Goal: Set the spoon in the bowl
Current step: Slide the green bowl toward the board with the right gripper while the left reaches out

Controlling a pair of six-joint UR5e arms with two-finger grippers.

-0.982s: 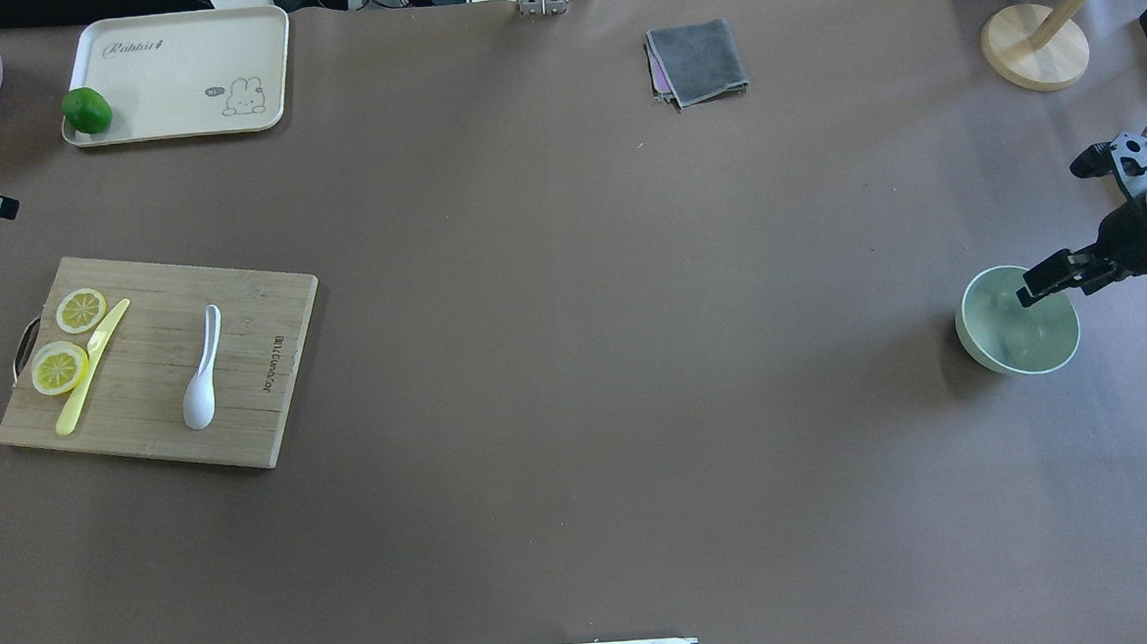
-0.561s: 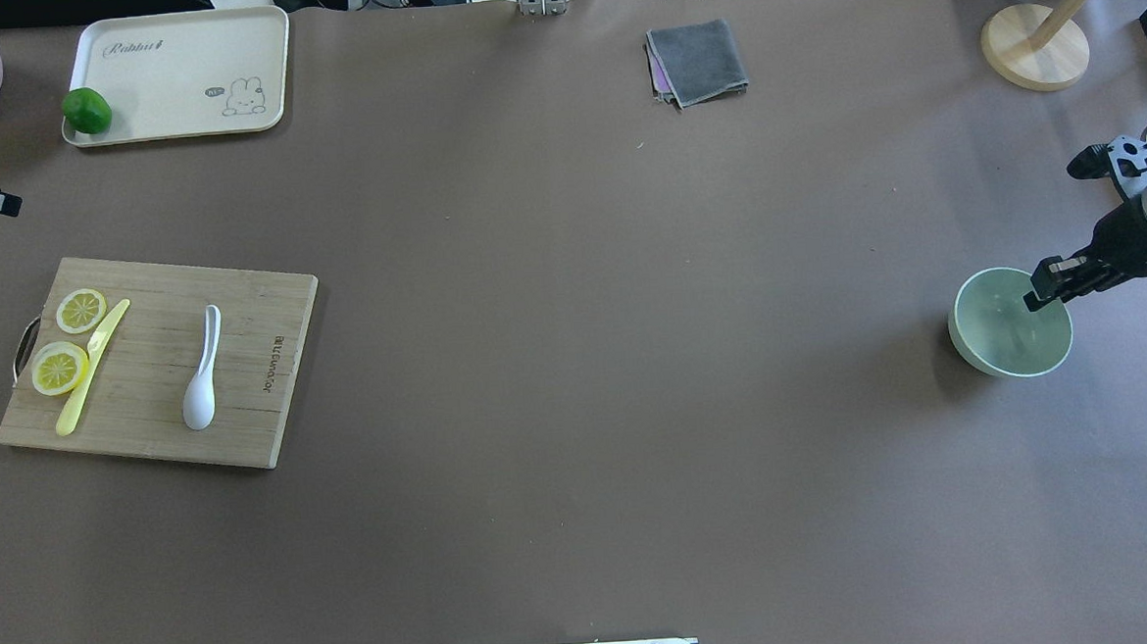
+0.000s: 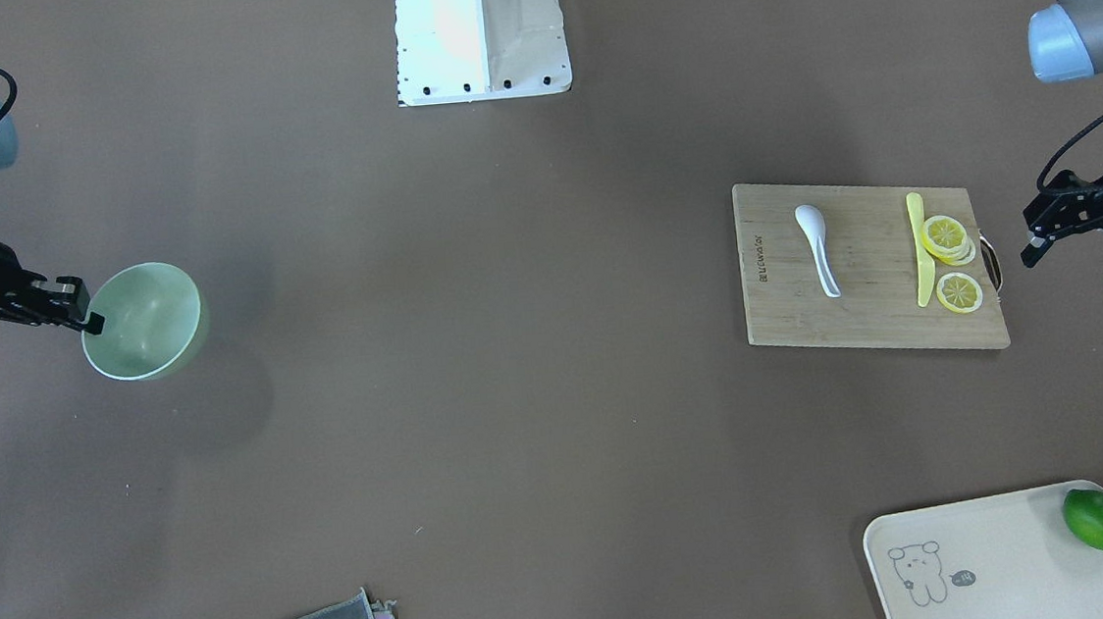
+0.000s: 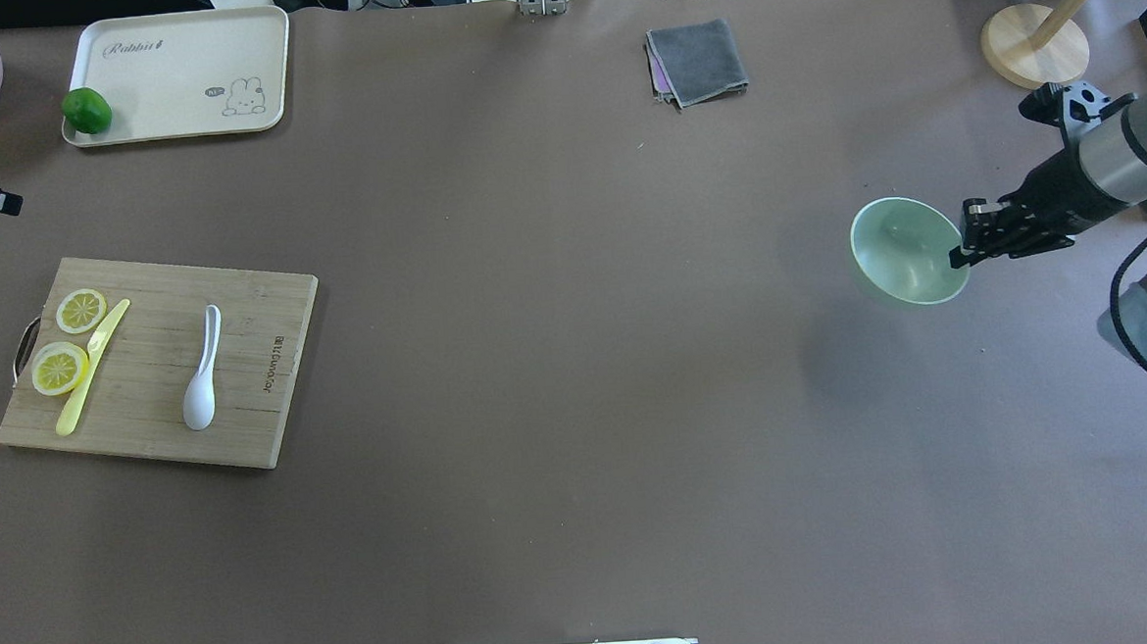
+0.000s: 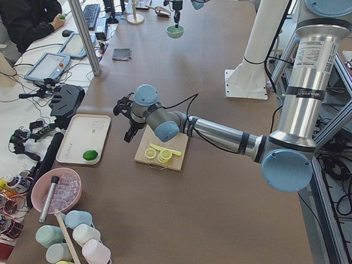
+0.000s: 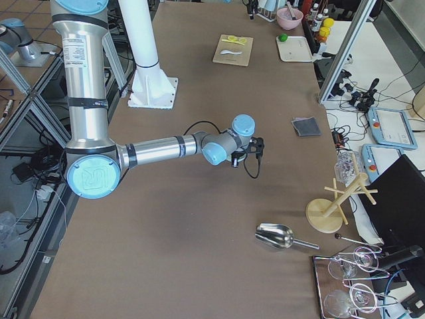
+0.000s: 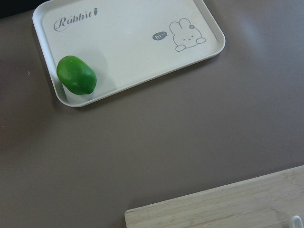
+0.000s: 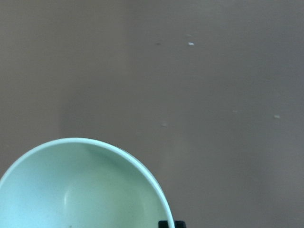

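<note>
The white spoon (image 4: 201,371) lies scoop toward the robot on a wooden cutting board (image 4: 252,378) at the table's left; it also shows in the front view (image 3: 817,249). The mint-green bowl (image 4: 903,246) hangs above the table at the right, its shadow below it. My right gripper (image 4: 961,255) is shut on the bowl's right rim, also seen in the front view (image 3: 92,322) and, as the bowl (image 8: 80,190), in the right wrist view. My left gripper (image 3: 1070,269) is open and empty, just off the board's handle end.
A yellow knife (image 4: 92,367) and lemon slices (image 4: 59,368) lie on the board left of the spoon. A cream tray (image 4: 196,57) holds a lime (image 4: 86,110) at the back left. A grey cloth (image 4: 697,60) and a wooden stand (image 4: 1035,47) are at the back.
My right gripper has carried the bowl leftward and toward the table's far side, and it now hangs higher. The spoon and the left arm have hardly moved.
</note>
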